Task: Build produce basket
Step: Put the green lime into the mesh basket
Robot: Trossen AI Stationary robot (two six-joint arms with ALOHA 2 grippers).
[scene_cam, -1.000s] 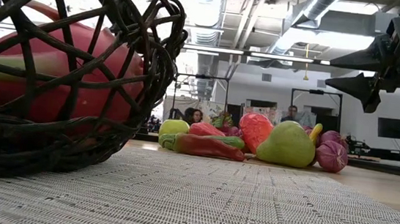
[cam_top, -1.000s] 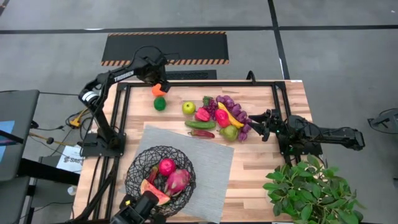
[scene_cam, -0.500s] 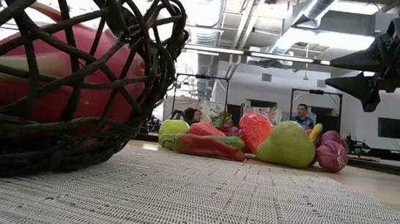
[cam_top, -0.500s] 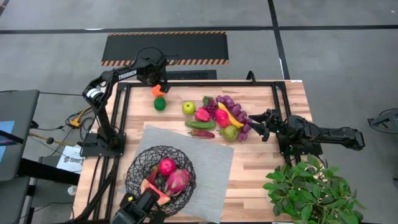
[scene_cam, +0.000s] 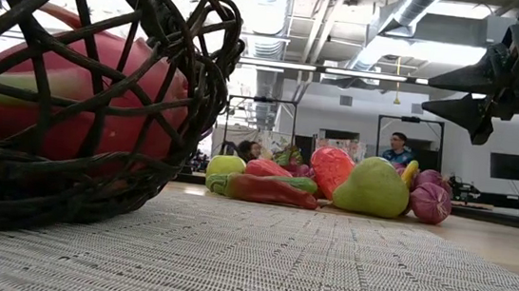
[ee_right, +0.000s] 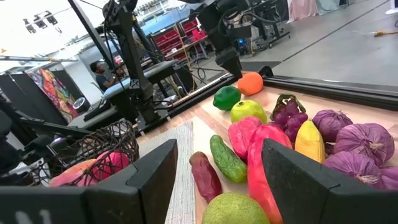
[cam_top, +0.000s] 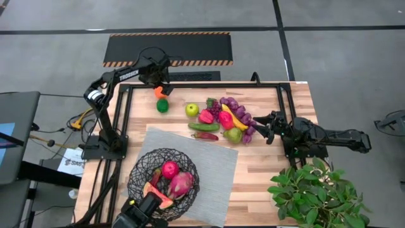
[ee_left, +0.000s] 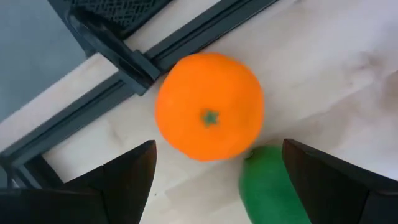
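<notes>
Nearest, at the bench's near edge toward the left corner: the round basket of dark, irregularly woven wire mesh [cam_top: 163,175], see-through, resting on a grey woven rectangular mat [cam_top: 202,166] with a ribbed weave. Inside the basket, a smooth red round apple [cam_top: 169,169], a pink scaly dragon fruit [cam_top: 180,183] and a slice of red-fleshed watermelon [cam_top: 152,189].

Farther in, about mid-bench, a heap of produce packed close together: a dark red slender pepper [cam_top: 205,135], a long bumpy green cucumber [cam_top: 204,126], a dimpled green pear [cam_top: 235,134], a glossy red bell pepper [cam_top: 226,119], a curved yellow banana [cam_top: 234,117], papery purple onion bulbs [cam_top: 245,123], a pink lumpy fruit [cam_top: 206,116], and a smooth yellow-green apple [cam_top: 192,109] just left of the heap.

Beside the heap on its right, the right pincer [cam_top: 262,127], well above the wood, dark fingers spread wide, gripping nothing.

In the near right corner, a leafy green potted plant [cam_top: 319,192].

Farthest, near the far left corner: a small dark green lime [cam_top: 162,106] and, just beyond it, a matte round orange [ee_left: 209,106] with a green stem dot, close to the black metal frame rail [ee_left: 124,56]. Above the orange, the left pincer [cam_top: 161,83], fingers spread either side of it, not touching.
</notes>
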